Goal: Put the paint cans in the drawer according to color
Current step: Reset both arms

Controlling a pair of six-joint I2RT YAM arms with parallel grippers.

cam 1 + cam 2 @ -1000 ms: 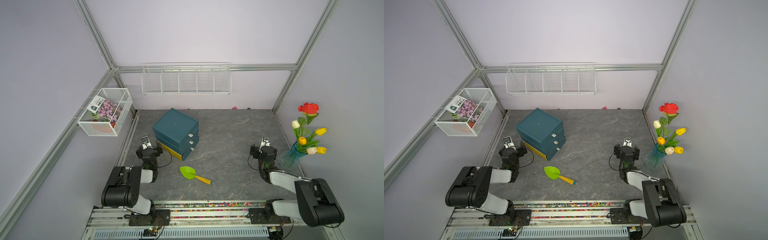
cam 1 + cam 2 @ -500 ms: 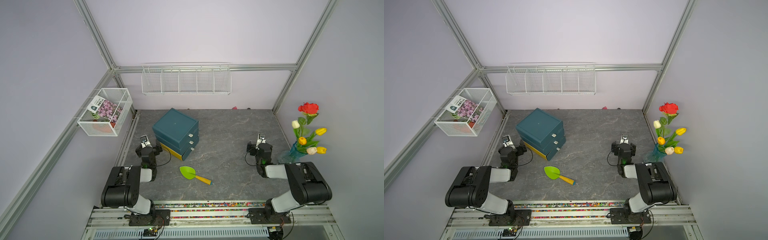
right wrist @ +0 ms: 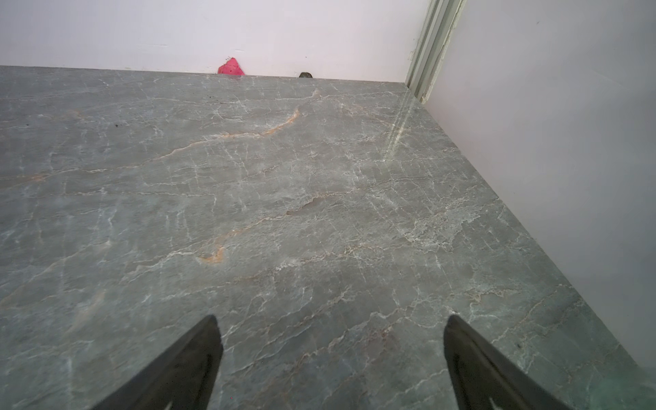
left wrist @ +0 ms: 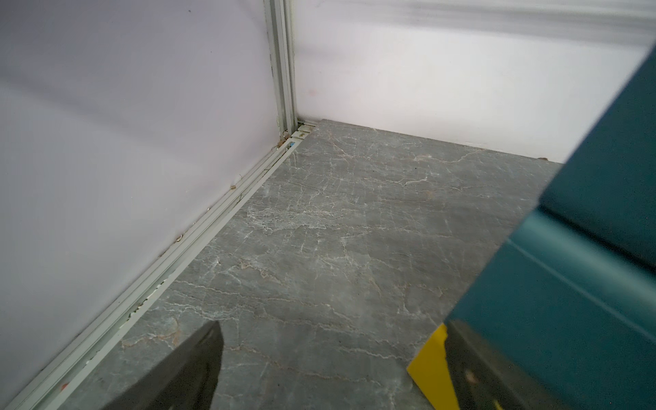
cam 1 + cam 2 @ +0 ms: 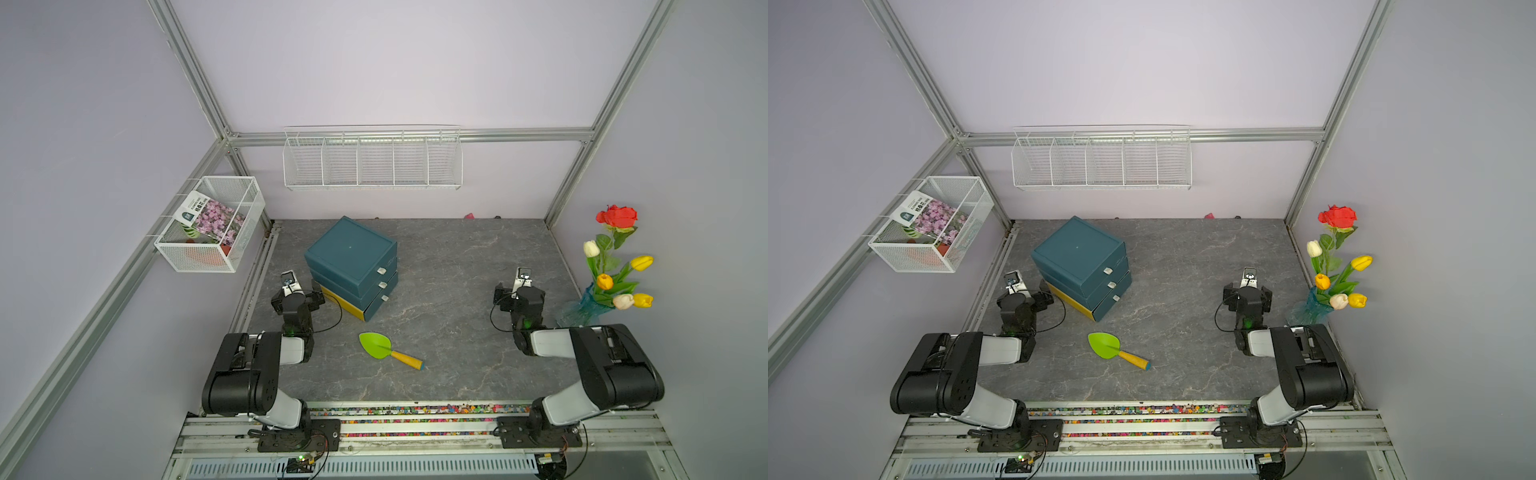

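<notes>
No paint cans show in any view. The teal drawer unit (image 5: 351, 253) (image 5: 1077, 249) stands at the back left of the table with three white-handled drawers. Its lowest drawer (image 5: 374, 307) has a yellow side and juts out slightly. My left gripper (image 5: 296, 293) (image 5: 1025, 297) sits low just left of the unit, open and empty. In the left wrist view my left gripper (image 4: 330, 355) has one finger in front of the unit's side (image 4: 568, 284). My right gripper (image 5: 519, 293) (image 5: 1246, 297) (image 3: 330, 348) hovers open over bare table at the right.
A green trowel (image 5: 386, 349) with an orange handle lies front of centre. A vase of flowers (image 5: 611, 270) stands against the right wall. A wire basket (image 5: 208, 224) hangs on the left wall and a wire shelf (image 5: 372, 160) on the back wall. A pink scrap (image 3: 231, 67) lies at the back edge.
The right arm's rear links have swung in towards the centre, and its gripper has edged slightly towards the back. The left gripper has crept back a little. Both stay open.
</notes>
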